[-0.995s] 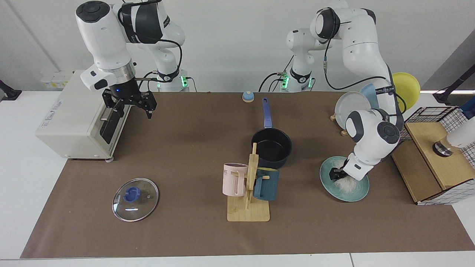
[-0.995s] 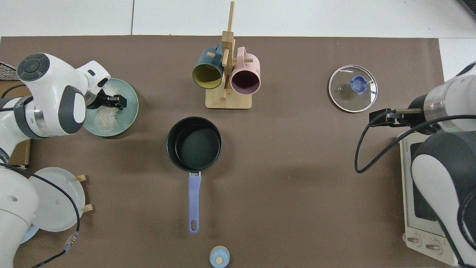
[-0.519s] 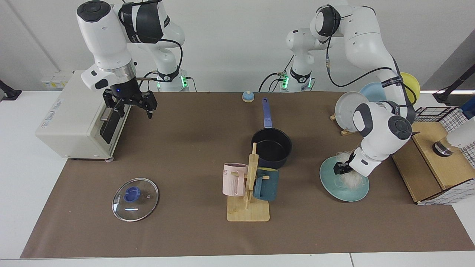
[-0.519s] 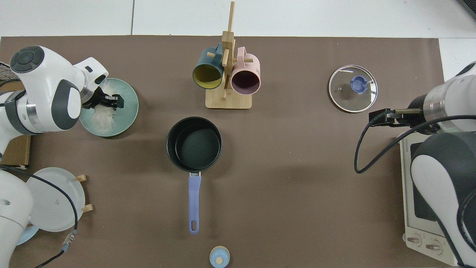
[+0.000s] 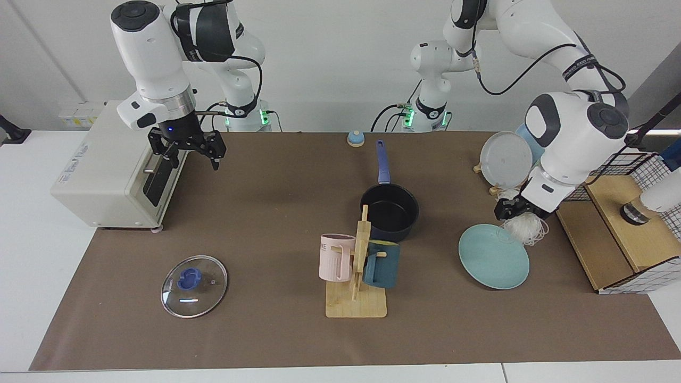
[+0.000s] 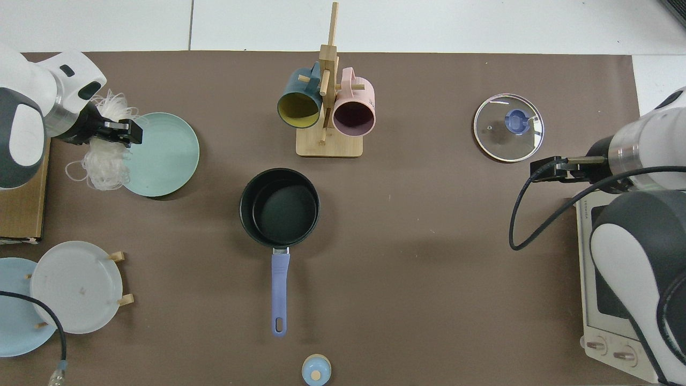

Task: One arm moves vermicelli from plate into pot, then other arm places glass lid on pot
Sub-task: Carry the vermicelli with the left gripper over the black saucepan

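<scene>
Facing view: the left gripper (image 5: 515, 210) hangs above the far right edge of the plate (image 5: 492, 258), its fingers pinched on the vermicelli (image 5: 526, 229), which dangles as a loose white clump off the plate, clear of the teal surface. From the top view, the strands (image 6: 104, 158) trail below the gripper (image 6: 115, 132) at the plate's (image 6: 163, 155) outer edge, over the brown mat. The pot (image 5: 390, 213) sits near the middle of the table, open side up, well apart from the plate; its long blue handle (image 6: 279, 292) runs straight toward the robots' side, away from the mug rack (image 5: 357, 271). The glass lid (image 5: 193, 279) lies flat on the mat at the near left, knob up. The right arm waits by the toaster oven (image 5: 109, 170), its right gripper (image 5: 187, 151) held above the mat with fingers spread apart, holding nothing.
</scene>
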### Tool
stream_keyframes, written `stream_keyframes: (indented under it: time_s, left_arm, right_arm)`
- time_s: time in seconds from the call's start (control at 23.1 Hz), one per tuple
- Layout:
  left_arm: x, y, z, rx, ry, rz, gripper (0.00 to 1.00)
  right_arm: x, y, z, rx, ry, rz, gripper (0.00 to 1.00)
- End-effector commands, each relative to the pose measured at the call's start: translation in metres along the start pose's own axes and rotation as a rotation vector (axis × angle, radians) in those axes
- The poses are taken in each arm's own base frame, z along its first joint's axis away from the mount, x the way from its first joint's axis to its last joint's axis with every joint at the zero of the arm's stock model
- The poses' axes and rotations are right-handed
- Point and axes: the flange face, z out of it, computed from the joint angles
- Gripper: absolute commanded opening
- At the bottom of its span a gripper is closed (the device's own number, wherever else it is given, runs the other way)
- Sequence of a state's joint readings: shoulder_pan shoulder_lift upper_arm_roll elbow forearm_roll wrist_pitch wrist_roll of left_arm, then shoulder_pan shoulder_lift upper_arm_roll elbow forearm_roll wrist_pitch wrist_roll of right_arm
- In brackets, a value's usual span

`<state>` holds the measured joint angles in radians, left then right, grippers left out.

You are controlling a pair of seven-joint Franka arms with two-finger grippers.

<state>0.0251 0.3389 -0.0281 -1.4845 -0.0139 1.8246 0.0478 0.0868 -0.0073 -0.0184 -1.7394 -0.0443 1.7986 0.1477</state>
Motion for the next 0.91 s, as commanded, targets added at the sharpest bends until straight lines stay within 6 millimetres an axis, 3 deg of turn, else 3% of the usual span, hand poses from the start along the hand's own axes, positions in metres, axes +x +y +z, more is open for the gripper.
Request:
stream_keyframes:
  time_s: [0.0,0.17,0.43,0.74,0.86]
  left_arm:
    - [-0.039,0.024,-0.035,0.016,-0.075,-0.047,0.0]
    - [-0.05,0.06,-0.041,0.013,-0.085,-0.06,0.0]
    - [-0.067,0.135,-0.033,0.013,-0.088,-0.139,0.0]
    - [-0.103,0.258,-0.038,0.002,-0.085,-0.267,0.0]
    - [-0.118,0.295,-0.037,0.0,-0.082,-0.256,0.0]
  right_arm:
    - [-0.001,0.0,-0.004,0.007,0.016,-0.009,0.99]
    - [0.0,0.0,-0.003,0.007,0.016,-0.008,0.99]
    - [0.0,0.0,-0.003,0.007,0.016,-0.008,0.99]
    - [0.0,0.002,-0.003,0.006,0.014,-0.006,0.99]
    - [0.004,0.006,-0.003,0.002,0.031,-0.011,0.99]
